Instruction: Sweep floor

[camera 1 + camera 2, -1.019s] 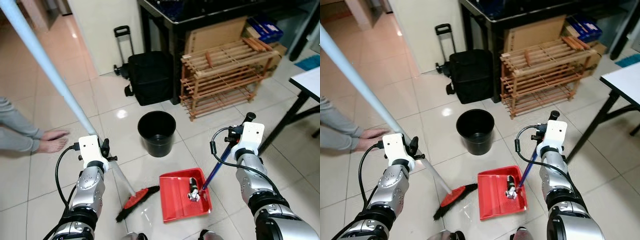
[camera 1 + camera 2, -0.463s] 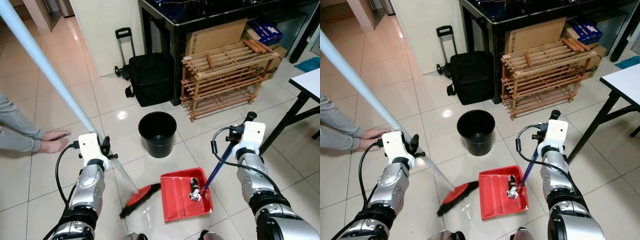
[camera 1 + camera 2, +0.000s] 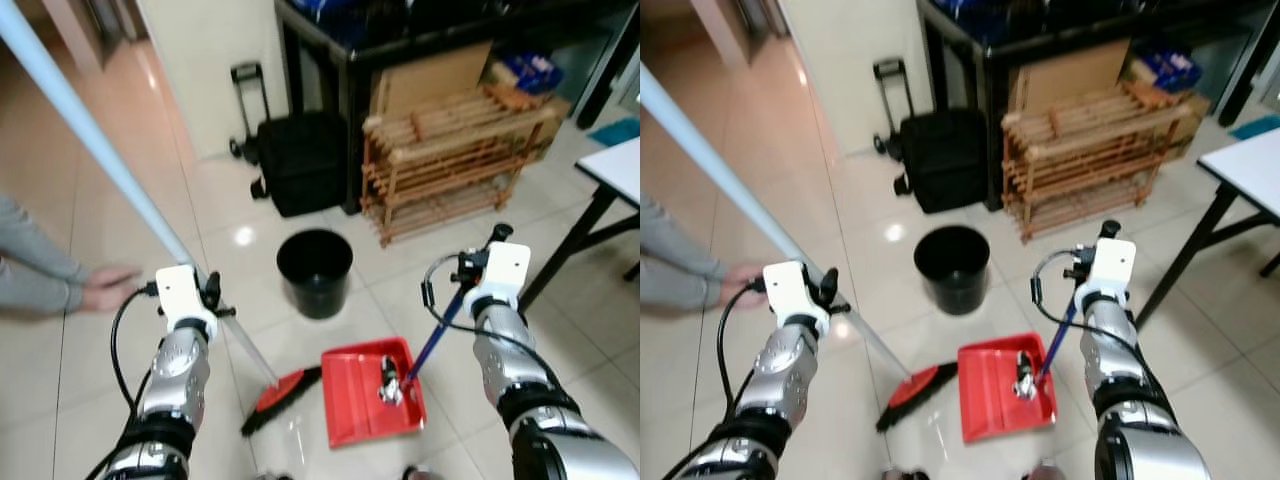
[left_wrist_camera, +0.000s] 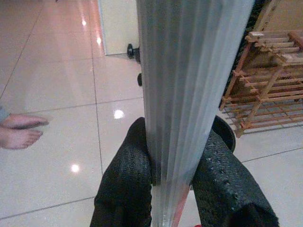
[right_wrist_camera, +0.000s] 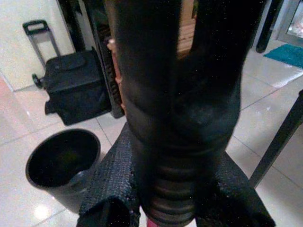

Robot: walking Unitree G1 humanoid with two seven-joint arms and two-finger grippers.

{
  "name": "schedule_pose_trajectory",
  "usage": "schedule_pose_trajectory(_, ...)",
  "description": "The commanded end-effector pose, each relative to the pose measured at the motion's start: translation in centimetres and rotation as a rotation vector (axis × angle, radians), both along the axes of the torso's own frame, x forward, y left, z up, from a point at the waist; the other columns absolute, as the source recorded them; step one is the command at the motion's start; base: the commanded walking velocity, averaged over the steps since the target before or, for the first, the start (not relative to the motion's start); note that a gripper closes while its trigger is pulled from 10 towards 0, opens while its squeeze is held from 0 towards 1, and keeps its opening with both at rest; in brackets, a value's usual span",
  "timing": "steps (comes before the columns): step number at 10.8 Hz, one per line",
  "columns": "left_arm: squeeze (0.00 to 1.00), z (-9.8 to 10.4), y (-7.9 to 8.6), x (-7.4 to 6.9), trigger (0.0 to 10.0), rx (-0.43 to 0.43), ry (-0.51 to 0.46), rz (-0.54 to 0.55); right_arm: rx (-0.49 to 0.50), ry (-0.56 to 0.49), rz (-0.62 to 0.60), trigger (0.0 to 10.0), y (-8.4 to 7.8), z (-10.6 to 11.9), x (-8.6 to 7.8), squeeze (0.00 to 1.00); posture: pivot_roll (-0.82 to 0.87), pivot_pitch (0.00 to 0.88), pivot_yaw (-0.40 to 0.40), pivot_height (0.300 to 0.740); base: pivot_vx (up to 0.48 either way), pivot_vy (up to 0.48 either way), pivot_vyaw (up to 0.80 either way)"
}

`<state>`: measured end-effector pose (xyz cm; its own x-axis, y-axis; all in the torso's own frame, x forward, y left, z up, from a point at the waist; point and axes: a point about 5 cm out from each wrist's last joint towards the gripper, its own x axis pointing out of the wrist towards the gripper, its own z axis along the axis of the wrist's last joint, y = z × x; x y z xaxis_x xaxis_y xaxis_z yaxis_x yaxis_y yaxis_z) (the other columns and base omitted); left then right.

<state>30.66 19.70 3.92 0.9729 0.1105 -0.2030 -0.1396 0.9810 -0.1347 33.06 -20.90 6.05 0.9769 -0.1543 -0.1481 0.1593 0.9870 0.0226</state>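
A long pale broom handle (image 3: 95, 150) slants from the upper left down to a red broom head with black bristles (image 3: 280, 396) on the tiled floor. My left gripper (image 3: 205, 300) is shut on that handle, its black fingers (image 4: 125, 184) pressed on both sides. Just right of the bristles lies a red dustpan (image 3: 368, 392) with a small pile of debris (image 3: 387, 380) in it. Its blue handle (image 3: 437, 335) rises to my right gripper (image 3: 478, 270), which is shut on the black grip (image 5: 177, 118).
A black bucket (image 3: 315, 270) stands just beyond the dustpan. Behind it are a black trolley bag (image 3: 298, 160), a wooden rack (image 3: 455, 160) and a dark cabinet. A table's edge and leg (image 3: 600, 200) are at the right. A person's bare feet (image 3: 105, 285) rest at the left.
The broom head has slid a little right, closer to the dustpan's edge. The picture now is blurred and slightly shifted; both grippers keep their holds.
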Motion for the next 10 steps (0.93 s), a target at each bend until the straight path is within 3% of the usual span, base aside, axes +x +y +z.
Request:
schedule_pose_trajectory(1, 0.00, 1.06, 0.45, 0.47, 10.0, 0.005, -0.047, 0.010, 0.015, -0.056, -0.005, 10.0, 0.22, 1.15, 0.67, 0.00, -0.16, 0.057, 0.131, 0.740, 0.315, 0.000, 0.00)
schedule_pose_trajectory(10, 0.00, 0.58, 0.52, 0.11, 10.0, 0.016, -0.024, 0.017, 0.016, -0.049, -0.006, 10.0, 0.22, 0.94, 0.55, 0.00, -0.16, 0.062, 0.131, 0.740, 0.349, 0.000, 0.00)
